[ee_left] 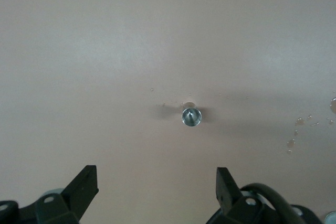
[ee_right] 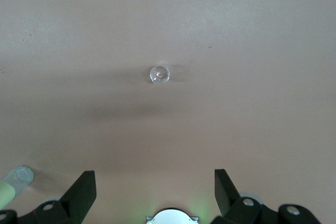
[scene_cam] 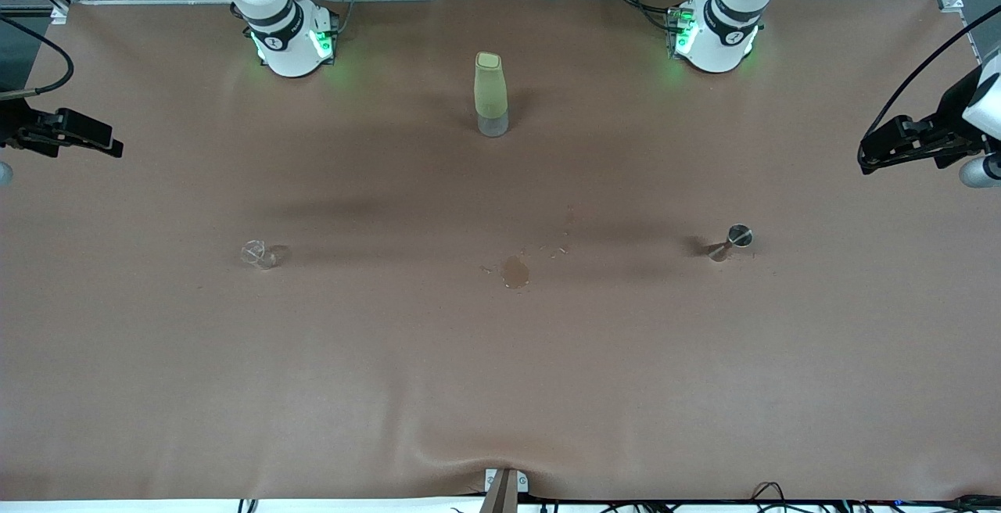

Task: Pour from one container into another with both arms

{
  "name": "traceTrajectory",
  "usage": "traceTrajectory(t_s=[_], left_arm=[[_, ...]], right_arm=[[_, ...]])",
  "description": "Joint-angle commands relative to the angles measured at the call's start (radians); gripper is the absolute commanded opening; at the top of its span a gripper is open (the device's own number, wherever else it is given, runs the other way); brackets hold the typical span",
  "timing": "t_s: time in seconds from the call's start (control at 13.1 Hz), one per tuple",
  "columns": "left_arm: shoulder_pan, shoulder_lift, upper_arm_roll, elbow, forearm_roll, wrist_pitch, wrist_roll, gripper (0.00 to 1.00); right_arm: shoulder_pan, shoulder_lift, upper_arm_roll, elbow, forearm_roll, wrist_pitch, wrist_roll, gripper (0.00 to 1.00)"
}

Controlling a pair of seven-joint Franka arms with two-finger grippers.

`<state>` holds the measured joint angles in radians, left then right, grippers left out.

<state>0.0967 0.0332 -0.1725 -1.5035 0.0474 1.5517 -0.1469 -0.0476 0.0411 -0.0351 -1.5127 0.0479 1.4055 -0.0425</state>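
Glass cup [scene_cam: 258, 254] stood upright, mouth up, axis vertical, toward right arm's end of table, approx. under right gripper [ee_right: 155, 192]: jaws wide apart, nothing held. Jigger [scene_cam: 731, 241] stood upright toward left arm's end, below left gripper [ee_left: 157, 187], likewise wide apart, empty. Cup probably empty; too see-through to tell. Spill [scene_cam: 514, 271] lay btwn them.

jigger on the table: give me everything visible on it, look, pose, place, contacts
The jigger is a small silvery metal piece, two cones joined at a narrow waist. It stands upright on the brown table cover toward the left arm's end, open mouth up; the left wrist view looks straight down into its shiny bowl. Whether it holds liquid cannot be told. Only the cover touches it. Small wet droplets lie close by.
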Motion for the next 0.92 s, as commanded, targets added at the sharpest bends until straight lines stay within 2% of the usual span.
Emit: traceTrajectory(t_s=[0.0, 0.38, 0.84], left_arm=[[-0.006, -0.032, -0.001, -0.02, -0.014, -0.002, -0.046, 1.0], [0.003, -0.056, -0.007, -0.038, -0.014, -0.009, -0.039, 1.0], [0.005, -0.111, -0.004, -0.118, -0.035, 0.016, -0.04, 1.0]], right_arm=[[-0.008, -0.02, 0.009, -0.012, -0.023, 0.004, -0.007, 1.0], [0.002, -0.02, -0.014, -0.014, -0.022, 0.004, -0.007, 1.0], [0.003, -0.02, -0.012, -0.015, -0.011, 0.004, -0.007, 1.0]])
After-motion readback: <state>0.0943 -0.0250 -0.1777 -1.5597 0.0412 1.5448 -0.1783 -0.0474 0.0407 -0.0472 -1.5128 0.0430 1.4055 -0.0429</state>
